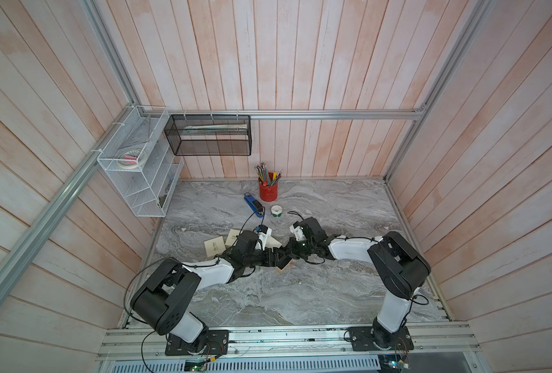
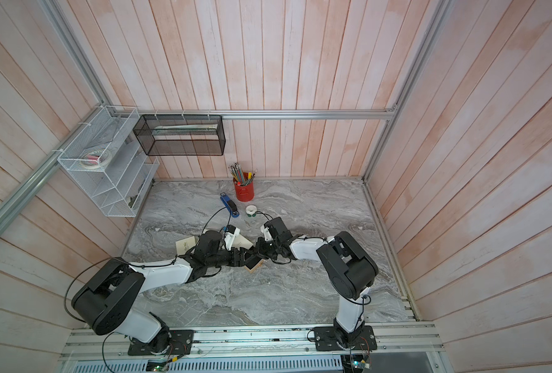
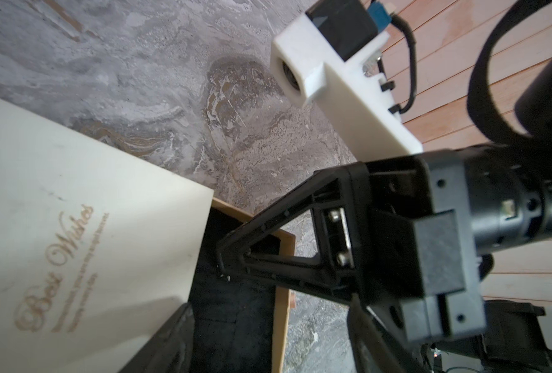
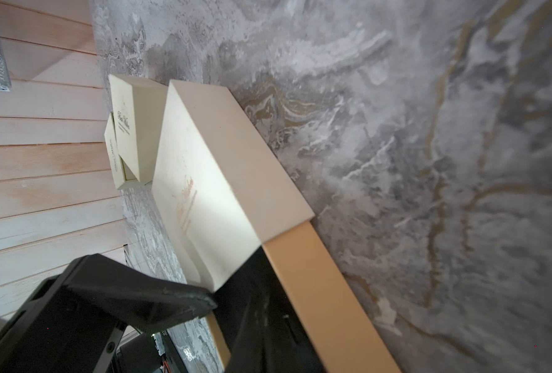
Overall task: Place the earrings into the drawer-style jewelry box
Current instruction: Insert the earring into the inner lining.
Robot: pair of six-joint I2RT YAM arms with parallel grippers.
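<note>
The jewelry box is a cream sleeve printed "Best Wishes", with a tan drawer slid out to show its black lining. In both top views the drawer lies mid-table under both wrists. My right gripper is shut, its tips down over the lining. A tiny pale glint at those tips looks like an earring. My left gripper is open, straddling the drawer's side wall; one of its fingers rests by the sleeve's open end.
Two more cream boxes lie left of the box. A blue stapler, a red pencil cup and a tape roll stand further back. A white wire rack and a black mesh basket hang on the walls.
</note>
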